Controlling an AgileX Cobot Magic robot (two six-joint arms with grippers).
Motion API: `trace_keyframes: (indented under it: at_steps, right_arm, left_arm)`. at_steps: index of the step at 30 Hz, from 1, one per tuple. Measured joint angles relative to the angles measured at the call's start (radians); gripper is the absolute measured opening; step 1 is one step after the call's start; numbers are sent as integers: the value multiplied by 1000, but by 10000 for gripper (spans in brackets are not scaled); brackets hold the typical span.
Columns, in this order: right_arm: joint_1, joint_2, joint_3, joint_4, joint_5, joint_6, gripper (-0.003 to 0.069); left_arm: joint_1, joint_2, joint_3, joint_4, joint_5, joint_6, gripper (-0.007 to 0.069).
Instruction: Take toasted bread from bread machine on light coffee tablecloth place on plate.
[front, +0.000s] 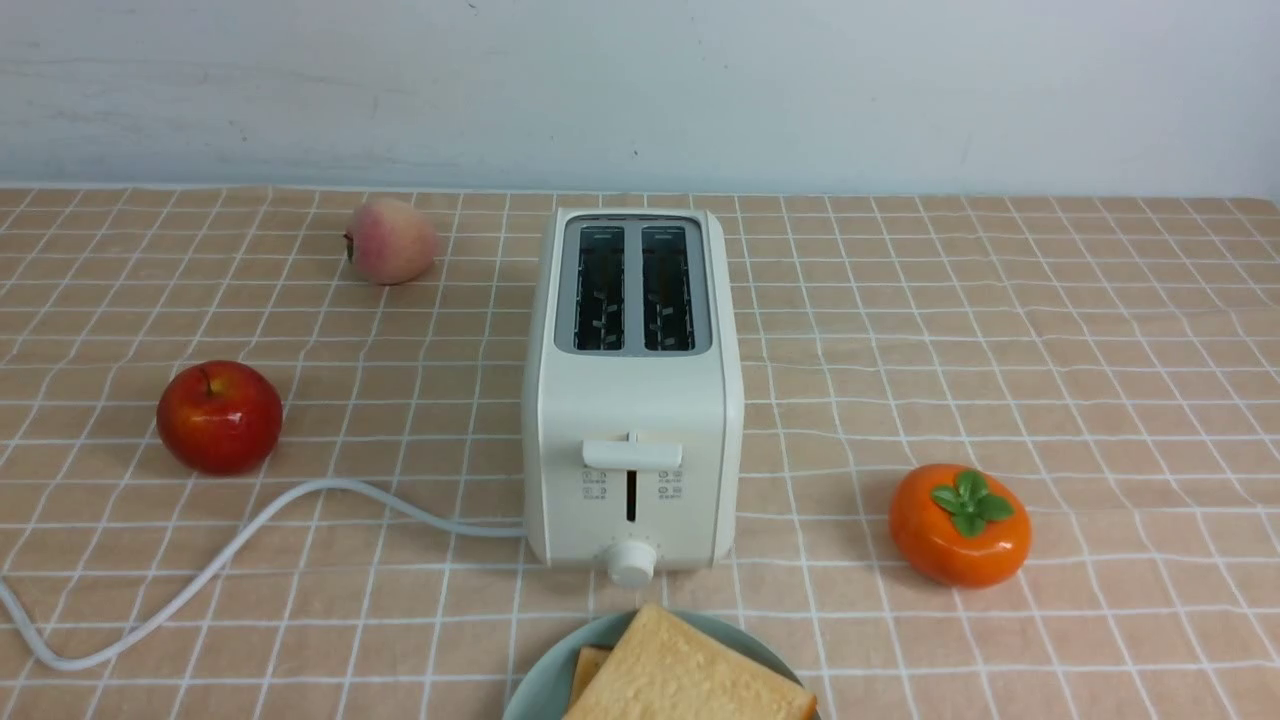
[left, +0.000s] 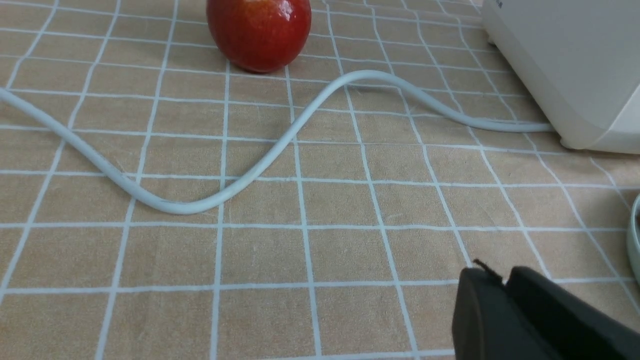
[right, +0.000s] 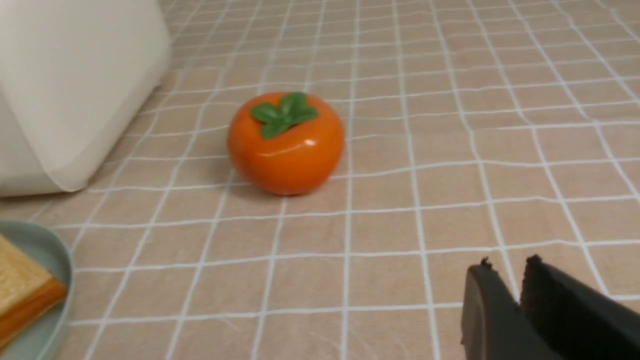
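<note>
The toasted bread (front: 690, 672), two porous tan square slices, lies stacked on the smooth teal plate (front: 545, 690) at the near edge; the bread machine (front: 633, 395) stands just beyond, slots empty and running near to far. A red apple (front: 219, 416), peach (front: 391, 240) and cord (front: 200, 570) lie left, a glossy persimmon (front: 959, 523) right. The left gripper (left: 505, 282) is pressed closed and empty; the right gripper (right: 509, 272) is slightly parted and empty, both over the gridded tablecloth (front: 1050, 350).

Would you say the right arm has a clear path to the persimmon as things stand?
Probably yes. The persimmon sits alone on the tablecloth, apart from the toaster and plate, with only bare cloth between it and the empty right gripper.
</note>
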Motion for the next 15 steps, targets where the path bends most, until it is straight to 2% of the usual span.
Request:
trace_keyframes:
  at_steps: [3, 15]
  right_arm:
    - [-63, 0, -1, 0, 7, 0, 118]
    - [-66, 0, -1, 0, 7, -3, 131]
  left_arm:
    - [0, 0, 0, 0, 0, 0, 65]
    - [0, 0, 0, 0, 0, 0, 74]
